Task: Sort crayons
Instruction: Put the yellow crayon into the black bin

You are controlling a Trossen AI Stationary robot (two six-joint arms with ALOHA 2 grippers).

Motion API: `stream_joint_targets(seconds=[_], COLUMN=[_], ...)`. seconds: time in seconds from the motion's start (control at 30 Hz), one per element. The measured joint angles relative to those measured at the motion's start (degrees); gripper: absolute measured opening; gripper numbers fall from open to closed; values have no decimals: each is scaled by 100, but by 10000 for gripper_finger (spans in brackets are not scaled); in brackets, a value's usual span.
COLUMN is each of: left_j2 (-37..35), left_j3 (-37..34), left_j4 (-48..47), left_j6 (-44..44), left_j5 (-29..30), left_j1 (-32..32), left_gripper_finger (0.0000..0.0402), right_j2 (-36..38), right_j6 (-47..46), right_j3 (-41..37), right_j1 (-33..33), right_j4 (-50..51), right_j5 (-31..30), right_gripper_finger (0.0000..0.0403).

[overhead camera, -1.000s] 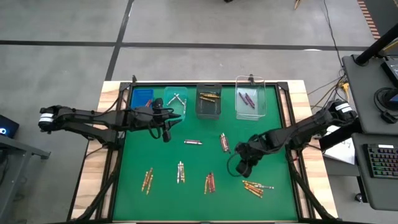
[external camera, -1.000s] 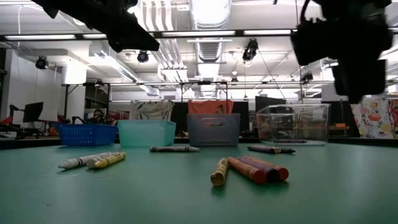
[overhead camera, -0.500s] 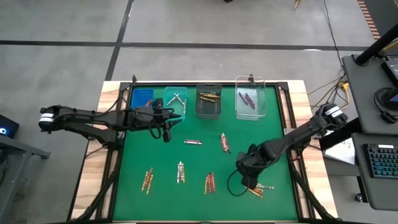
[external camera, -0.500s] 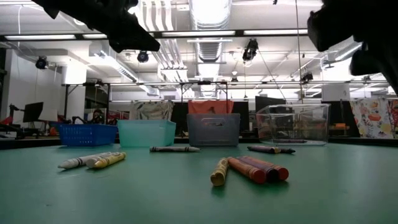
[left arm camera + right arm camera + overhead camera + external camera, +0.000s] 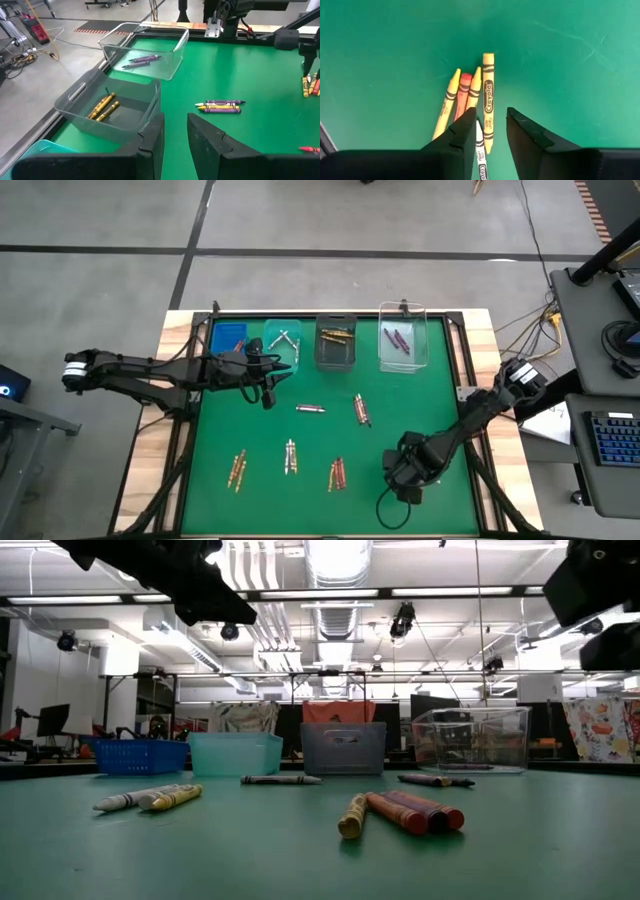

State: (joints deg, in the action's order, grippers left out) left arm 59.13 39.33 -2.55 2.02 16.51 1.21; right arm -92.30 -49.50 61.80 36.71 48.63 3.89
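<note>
Green matting (image 5: 330, 435) covers the table, and along its far edge stand four small bins (image 5: 338, 343), each already with a few crayons inside. More crayons lie loose on the mat in small clusters, with one of four near the middle (image 5: 361, 409). The right gripper (image 5: 489, 127) hangs low over a cluster near the front right corner — three yellow-gold crayons (image 5: 488, 95) and a red one (image 5: 464, 90) lying side by side, touching, with a white one partly hidden between the fingers. Its jaws stand slightly apart and hold nothing. The left gripper (image 5: 175, 131) waits over the mat just in front of the bins, jaws likewise a little apart and empty. Crayons of this kind are probably light, stiff and waxy, with a paper sleeve that should give some grip — yet they roll readily and may snap under a hard pinch. The sound hold looks to be across the middle of the wrapped barrel, one stick at a time; the neighbours lie so close that a finger may nudge them aside.
</note>
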Motion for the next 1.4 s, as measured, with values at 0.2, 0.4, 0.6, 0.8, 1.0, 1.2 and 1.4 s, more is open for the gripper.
stream_joint_targets(seconds=[0.2,0.4,0.6,0.8,1.0,1.2,1.4], left_j2=[0,0,0,0,0,0,0], left_j3=[0,-2,-2,-2,-2,-2,-4], left_j4=[-4,-3,-2,0,1,1,12], left_j6=[-2,-1,-2,-2,-1,-2,-2], left_j5=[0,0,0,0,0,2,0], left_j1=[0,0,0,0,0,0,0], left_gripper_finger=[66,66,66,66,66,66,66], right_j2=[-189,-357,-541,-672,-683,-678,-615], right_j6=[-95,-151,-95,-93,-84,-44,-43], right_j3=[-24,-35,-39,-42,-46,-55,-61], right_j1=[237,241,241,234,205,158,115], right_j4=[10,21,34,34,32,31,57], right_j5=[-10,-146,-258,-337,-391,-451,-506], right_gripper_finger=[127,134,123,111,83,21,13])
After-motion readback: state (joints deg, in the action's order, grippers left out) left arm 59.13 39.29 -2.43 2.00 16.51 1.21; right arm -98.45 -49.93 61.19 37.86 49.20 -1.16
